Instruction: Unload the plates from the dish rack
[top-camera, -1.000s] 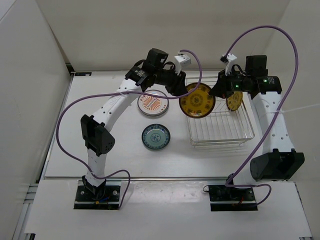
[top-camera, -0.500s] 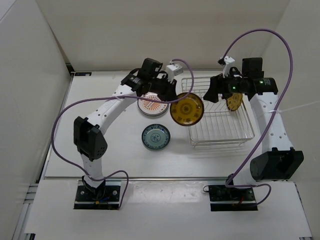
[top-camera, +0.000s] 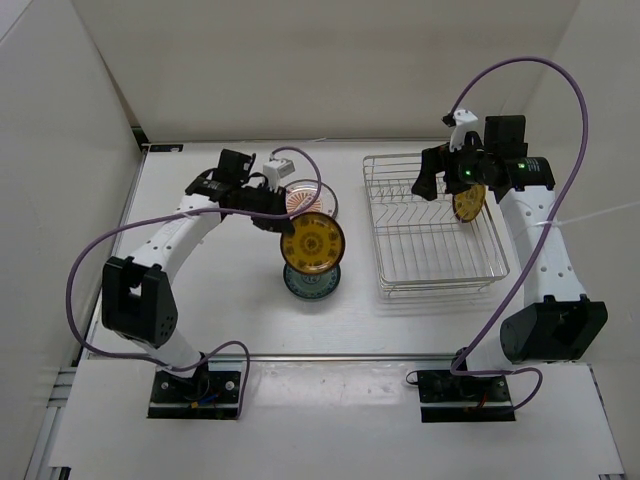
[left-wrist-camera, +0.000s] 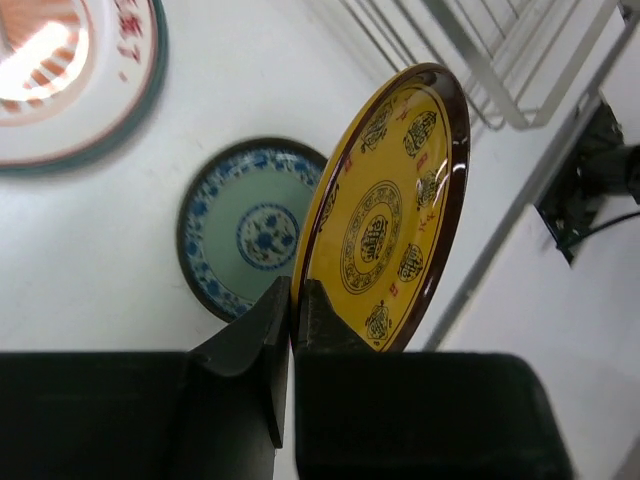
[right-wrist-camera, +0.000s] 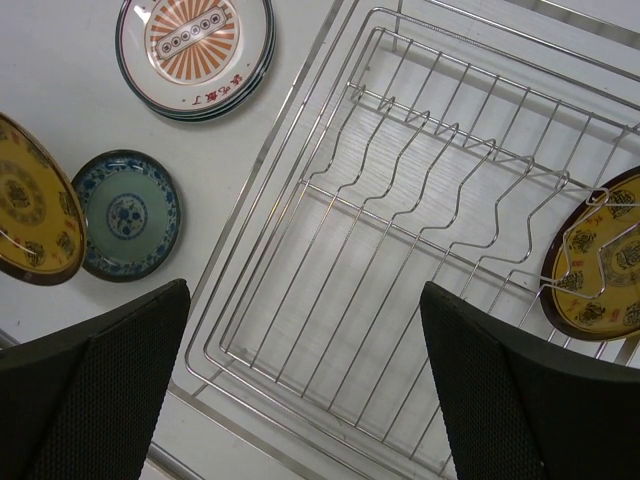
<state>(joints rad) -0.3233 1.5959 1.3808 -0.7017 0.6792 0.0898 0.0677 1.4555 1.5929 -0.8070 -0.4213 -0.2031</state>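
My left gripper (left-wrist-camera: 292, 300) is shut on the rim of a golden-yellow plate (left-wrist-camera: 385, 215) with a brown edge. It holds that plate (top-camera: 312, 243) tilted on edge just above the teal plate (top-camera: 312, 284), which lies flat on the table. An orange-centred white plate (top-camera: 308, 193) lies behind them. The chrome dish rack (top-camera: 440, 262) stands at the right with one more yellow plate (top-camera: 468, 203) upright near its far right side. My right gripper (top-camera: 428, 182) hangs open above the rack (right-wrist-camera: 400, 250), with nothing between its fingers and that yellow plate (right-wrist-camera: 600, 260) off to its right.
White walls close in the table on the left, back and right. Purple cables loop over both arms. The table's front edge (top-camera: 330, 355) runs just ahead of the arm bases. The teal plate (right-wrist-camera: 125, 215) and orange-centred plate (right-wrist-camera: 195, 45) lie left of the rack.
My left arm has swung left with the yellow plate, from the rack's left edge to above the teal plate. My right gripper has opened and let that plate go.
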